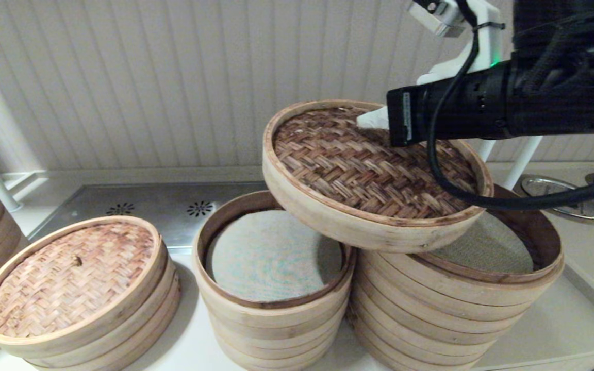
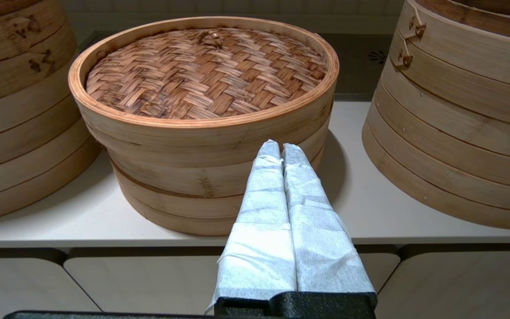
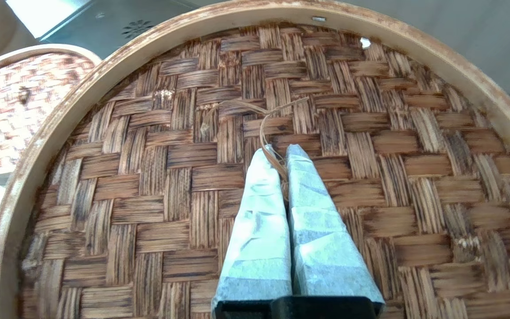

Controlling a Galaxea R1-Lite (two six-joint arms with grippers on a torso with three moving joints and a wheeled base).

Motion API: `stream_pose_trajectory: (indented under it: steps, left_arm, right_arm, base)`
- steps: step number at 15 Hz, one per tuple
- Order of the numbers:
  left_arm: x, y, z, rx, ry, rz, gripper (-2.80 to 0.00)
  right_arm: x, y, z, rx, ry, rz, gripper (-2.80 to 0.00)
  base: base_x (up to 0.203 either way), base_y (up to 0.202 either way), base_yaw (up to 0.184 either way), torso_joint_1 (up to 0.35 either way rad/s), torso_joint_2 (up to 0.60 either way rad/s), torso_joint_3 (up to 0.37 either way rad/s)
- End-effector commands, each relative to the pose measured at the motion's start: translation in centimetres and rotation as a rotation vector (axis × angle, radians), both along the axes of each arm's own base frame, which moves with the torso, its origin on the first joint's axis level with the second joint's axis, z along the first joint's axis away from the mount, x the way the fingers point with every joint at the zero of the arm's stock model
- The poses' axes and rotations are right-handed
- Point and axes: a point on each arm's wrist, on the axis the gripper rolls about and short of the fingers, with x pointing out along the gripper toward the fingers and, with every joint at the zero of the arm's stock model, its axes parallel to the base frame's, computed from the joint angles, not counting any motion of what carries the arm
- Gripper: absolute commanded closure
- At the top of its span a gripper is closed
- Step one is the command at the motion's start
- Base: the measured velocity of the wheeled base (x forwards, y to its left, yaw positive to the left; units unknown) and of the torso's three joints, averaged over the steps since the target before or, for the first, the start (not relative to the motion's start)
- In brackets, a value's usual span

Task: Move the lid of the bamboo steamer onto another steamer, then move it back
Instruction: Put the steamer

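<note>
- Below our right pincer [image 1: 374,119], and largest of all, stands the wide steamer [image 1: 451,304], its grey-beige liner partly uncovered on the far side from the middle stack.
- Directly under the same pincer hangs the bamboo steamer lid [image 1: 364,165], tilted, its low edge over the wide steamer's near rim and overhanging the narrower steamer [image 1: 271,288]. We cannot tell whether that edge touches the rim.
- Beside the lid, toward our left arm, that narrower steamer sits open with a pale bluish liner; we judge it to be the lid's destination.
- Further that way rests the lighter lidded steamer [image 2: 202,115], just ahead of our left pincer [image 2: 280,148], which is parked low with its wrapped fingers pressed together on nothing.
- Smallest: the thin fibre loop [image 3: 266,126] at the lid's centre, pinched between the right pincer's clenched fingers.
- Judging progress, we are mid-transfer: the lid is lifted but not seated. Setting it flat, then carrying it back, remains.
</note>
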Motion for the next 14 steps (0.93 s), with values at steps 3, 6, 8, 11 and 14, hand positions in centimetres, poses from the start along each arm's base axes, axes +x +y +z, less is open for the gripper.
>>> stream_pose_trajectory:
  steps: [3,6,8,11,14]
  left_arm:
    - [0.0,0.0,0.0,0.000,-0.001,0.000,0.00]
    - [0.0,0.0,0.0,0.000,0.000,0.000,0.00]
    - [0.0,0.0,0.0,0.000,0.001,0.000,0.00]
    - [0.0,0.0,0.0,0.000,0.001,0.000,0.00]
    - [0.0,0.0,0.0,0.000,-0.001,0.000,0.00]
  right_arm:
    - [1.4,4.9,-1.4,-0.003,0.010,0.093,0.00]
    - [1.0,6.6,-1.9,0.012,0.031,0.130,0.00]
    - [1.1,7.6,-2.1,0.011,0.035,0.147,0.00]
    - [1.3,9.1,-3.2,-0.007,0.056,0.171,0.00]
    - [1.3,10.7,-4.3,-0.025,0.076,0.197,0.00]
  base:
    - [0.000,0.000,0.000,0.000,0.00,0.000]
    - [0.000,0.000,0.000,0.000,0.00,0.000]
    - [0.000,0.000,0.000,0.000,0.00,0.000]
    - [0.000,0.000,0.000,0.000,0.00,0.000]
    - [0.000,0.000,0.000,0.000,0.00,0.000]
